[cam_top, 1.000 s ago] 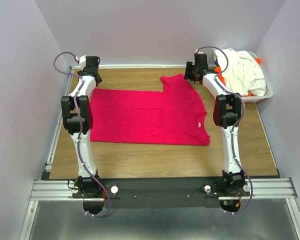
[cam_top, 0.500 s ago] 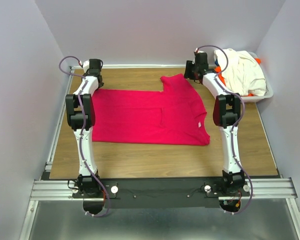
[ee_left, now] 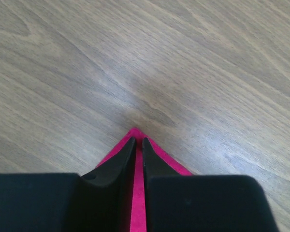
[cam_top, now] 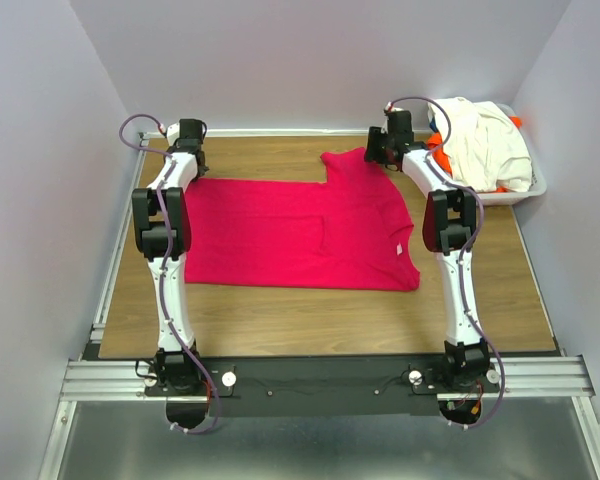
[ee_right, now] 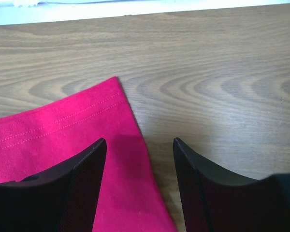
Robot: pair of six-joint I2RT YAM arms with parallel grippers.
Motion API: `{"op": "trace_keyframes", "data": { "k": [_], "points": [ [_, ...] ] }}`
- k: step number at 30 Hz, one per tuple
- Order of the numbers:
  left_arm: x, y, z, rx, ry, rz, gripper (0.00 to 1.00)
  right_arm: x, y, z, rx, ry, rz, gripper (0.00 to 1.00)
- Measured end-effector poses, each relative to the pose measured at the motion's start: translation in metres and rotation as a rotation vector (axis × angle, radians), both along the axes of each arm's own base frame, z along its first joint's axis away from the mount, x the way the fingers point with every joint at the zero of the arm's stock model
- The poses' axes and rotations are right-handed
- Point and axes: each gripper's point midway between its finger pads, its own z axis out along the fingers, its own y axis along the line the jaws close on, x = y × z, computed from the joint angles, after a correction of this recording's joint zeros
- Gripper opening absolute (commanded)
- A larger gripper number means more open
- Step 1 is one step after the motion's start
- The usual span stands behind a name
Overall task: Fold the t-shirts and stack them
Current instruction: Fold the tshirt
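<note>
The left gripper (cam_top: 187,135) is at the far left of the table (cam_top: 280,310), at the far left corner of the pink shirt (cam_top: 300,235). In the left wrist view its jaws are narrow, almost together, and only a thin strip of pink cloth shows between the two black fingers (ee_left: 113,164). They pinch this corner, and the tip of the corner comes out just in front of them on the wood.

The pink shirt lies spread flat in the middle of the table, between the two arms. One sleeve points to the far side, near the right arm.

The right gripper (cam_top: 378,150) is at this far sleeve. In the right wrist view its jaws are wide. The left finger (ee_right: 84,188) is over the pink cloth, the right finger is over the bare wood, and the edge of the sleeve runs between them. They hold nothing.

At the far right stands a white basket (cam_top: 525,190). The cream shirt (cam_top: 480,140) is heaped in it, and the orange shirt (cam_top: 440,158) shows under the cream one.
</note>
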Motion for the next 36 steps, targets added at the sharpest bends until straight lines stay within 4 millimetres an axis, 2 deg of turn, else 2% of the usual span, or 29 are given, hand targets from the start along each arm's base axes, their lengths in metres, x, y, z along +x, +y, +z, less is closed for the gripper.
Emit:
{"op": "trace_keyframes", "data": {
  "k": [4, 8, 16, 26, 32, 36],
  "points": [
    [0.000, 0.000, 0.000, -0.001, 0.001, -0.001, 0.00, 0.003, 0.003, 0.000, 0.009, -0.009, 0.009, 0.65],
    [0.000, -0.001, -0.001, -0.004, 0.002, -0.005, 0.00, 0.005, 0.006, 0.001, 0.026, -0.014, 0.018, 0.64],
    [0.001, -0.002, -0.001, -0.010, 0.001, -0.013, 0.00, 0.006, 0.012, 0.000, 0.071, -0.011, 0.010, 0.54],
    [0.004, -0.004, -0.002, -0.023, -0.013, -0.027, 0.00, 0.005, 0.019, -0.002, 0.076, -0.020, 0.000, 0.48],
    [0.006, -0.006, -0.002, -0.035, -0.026, -0.040, 0.00, 0.003, 0.026, -0.003, 0.062, -0.022, -0.012, 0.40],
    [0.008, -0.008, -0.002, -0.042, -0.035, -0.048, 0.00, 0.003, 0.028, -0.004, 0.058, -0.021, -0.025, 0.29]
  ]
}}
